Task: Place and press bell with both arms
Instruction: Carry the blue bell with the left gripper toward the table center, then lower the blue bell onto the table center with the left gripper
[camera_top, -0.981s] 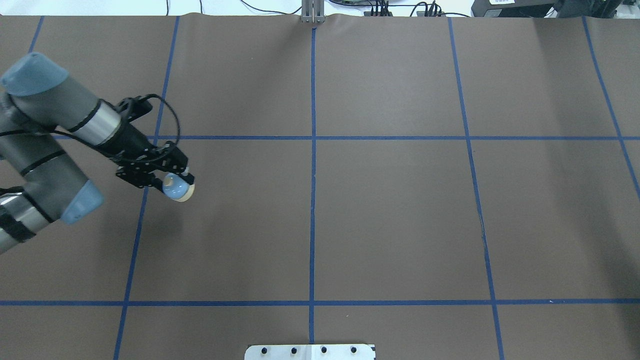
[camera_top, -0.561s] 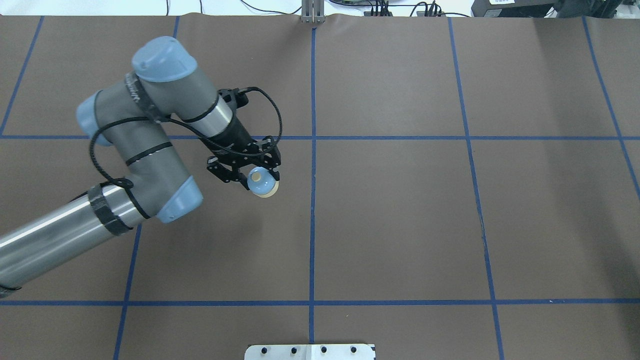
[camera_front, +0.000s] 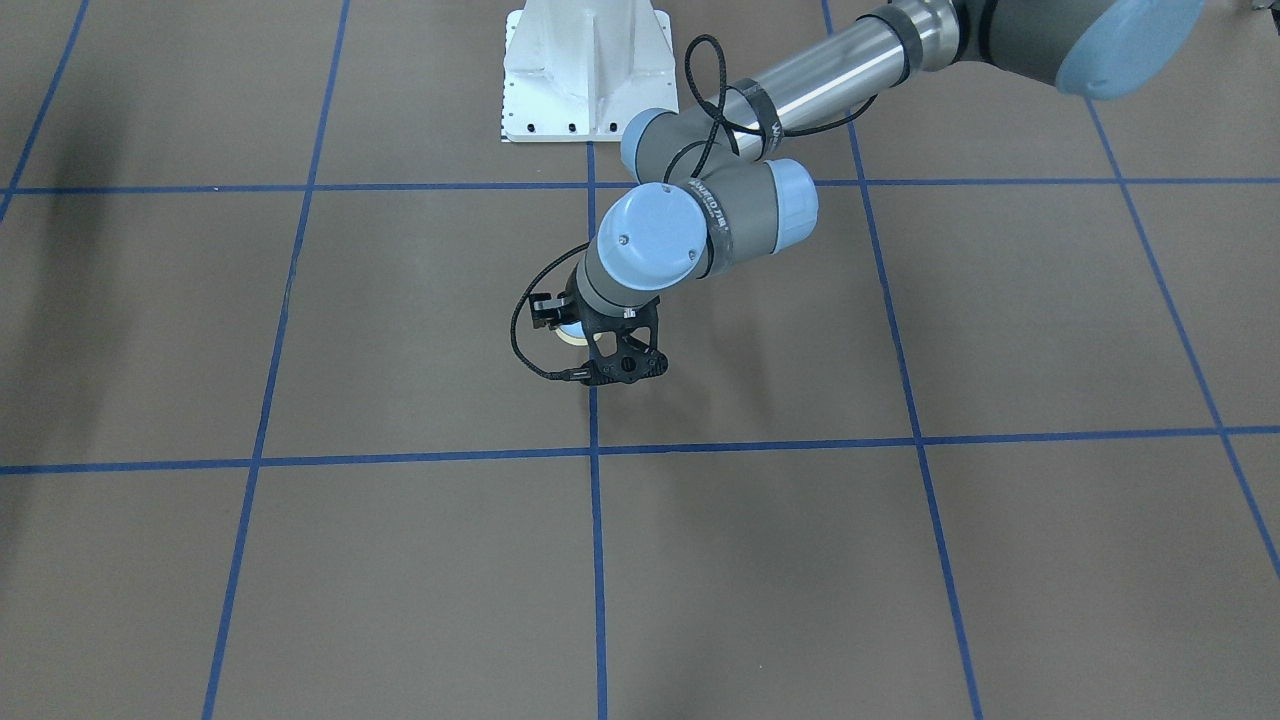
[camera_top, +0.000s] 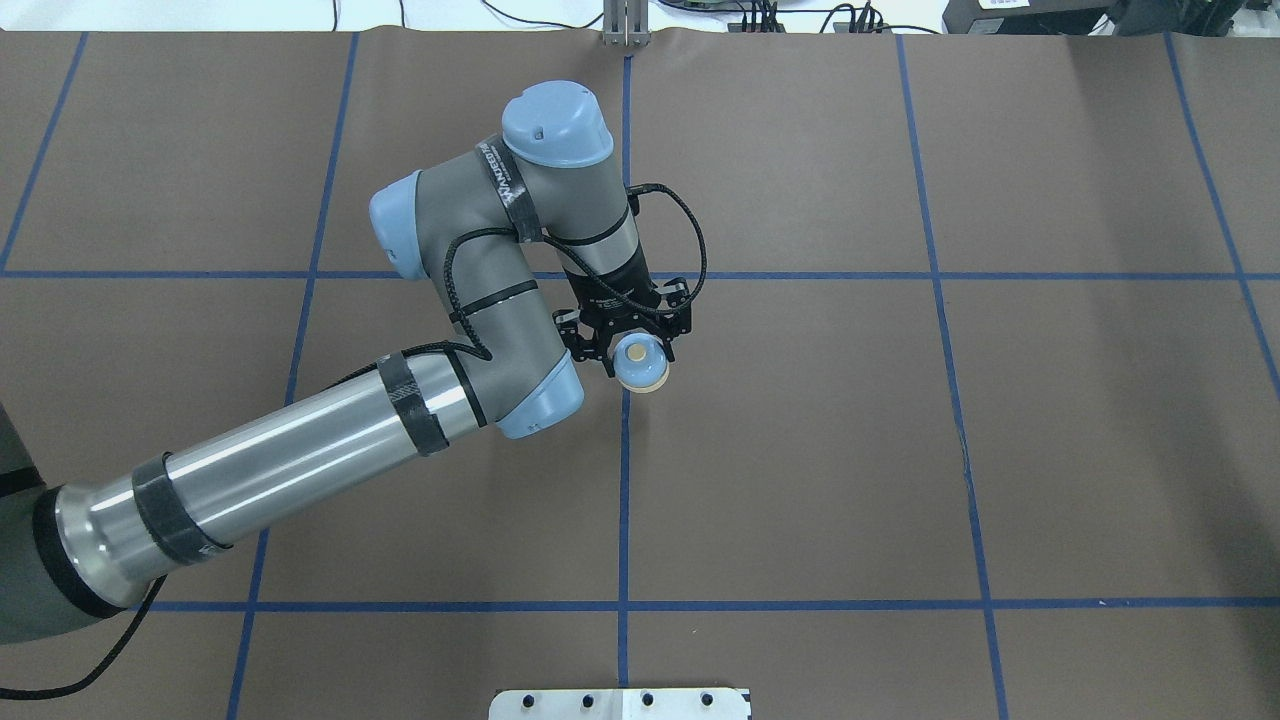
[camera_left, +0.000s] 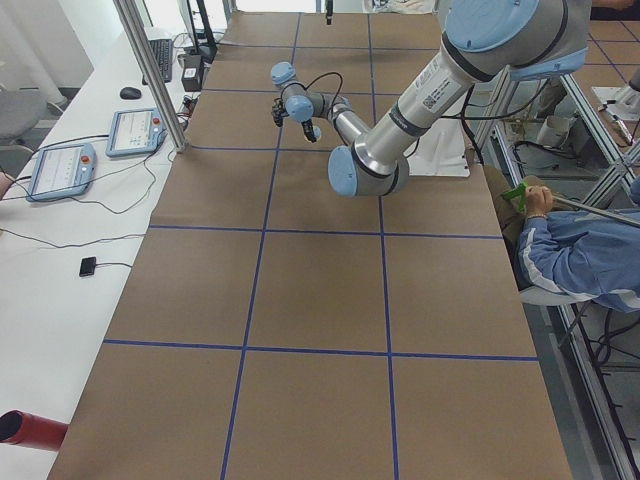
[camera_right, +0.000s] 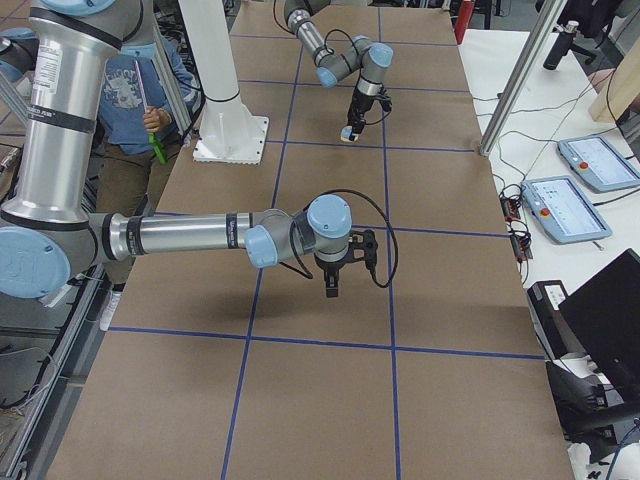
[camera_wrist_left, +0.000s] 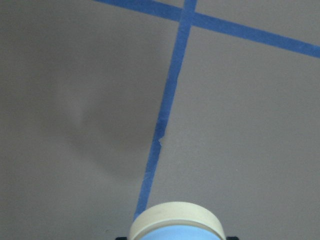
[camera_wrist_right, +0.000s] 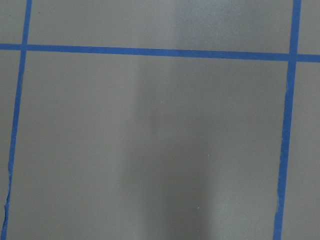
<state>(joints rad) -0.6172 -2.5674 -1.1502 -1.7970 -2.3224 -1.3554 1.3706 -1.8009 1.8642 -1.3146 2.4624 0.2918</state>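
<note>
Overhead exterior shows the left gripper (camera_top: 632, 342) clamped on the bell (camera_top: 641, 368), a finger on either side of the blue dome. It is over the middle of the table (camera_top: 820, 470), about halfway between the robot-side edge and the far edge and well away from both ends. The bell sits right at the centre tape line (camera_top: 623, 500).

Its axis runs close to vertical, with the cream button (camera_top: 635, 352) up and the cream base ring (camera_wrist_left: 175, 220) toward the table. In the exterior right view the gripper points nearly straight down, so its body stands over the button.

I cannot tell whether the base ring touches the table; the loose shadow in the left wrist view suggests it hangs a little above. I judge that the placing is the step in hand, and it turns on the straight drop from ring to table.

The right gripper (camera_right: 333, 287) shows only in the exterior right view and at the very top edge of the exterior left view. It points down nearer the table's right end and is well apart from the bell. Whether it is apart or together I cannot tell. To press, it would have to come toward the middle once the left gripper clears the button.
</note>
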